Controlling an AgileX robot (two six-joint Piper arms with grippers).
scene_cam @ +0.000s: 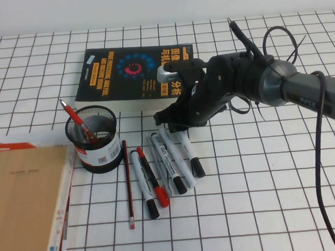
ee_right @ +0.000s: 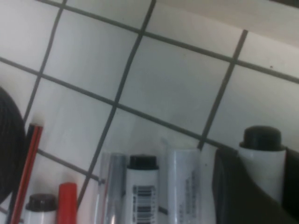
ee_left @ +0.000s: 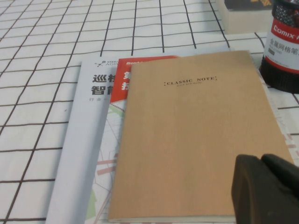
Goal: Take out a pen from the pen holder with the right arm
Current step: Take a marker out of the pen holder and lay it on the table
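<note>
The black mesh pen holder point(scene_cam: 94, 140) stands at the left of the table with a red pen point(scene_cam: 74, 117) leaning out of it. My right gripper point(scene_cam: 174, 124) is low over the table to the holder's right, shut on a white marker point(scene_cam: 187, 152) with black ends. In the right wrist view the marker point(ee_right: 262, 156) sits between the dark fingers point(ee_right: 233, 191) of the right gripper point(ee_right: 264, 175). The marker lies along the table beside other pens. My left gripper point(ee_left: 266, 191) hovers shut over a brown notebook point(ee_left: 196, 130).
Several markers point(scene_cam: 173, 165), a red marker point(scene_cam: 153, 177) and a red-black pencil point(scene_cam: 128, 185) lie between holder and gripper. A dark book point(scene_cam: 135, 70) lies behind them. The notebook point(scene_cam: 24, 202) rests on leaflets at the front left. The holder's base point(ee_left: 282, 56) stands beside it.
</note>
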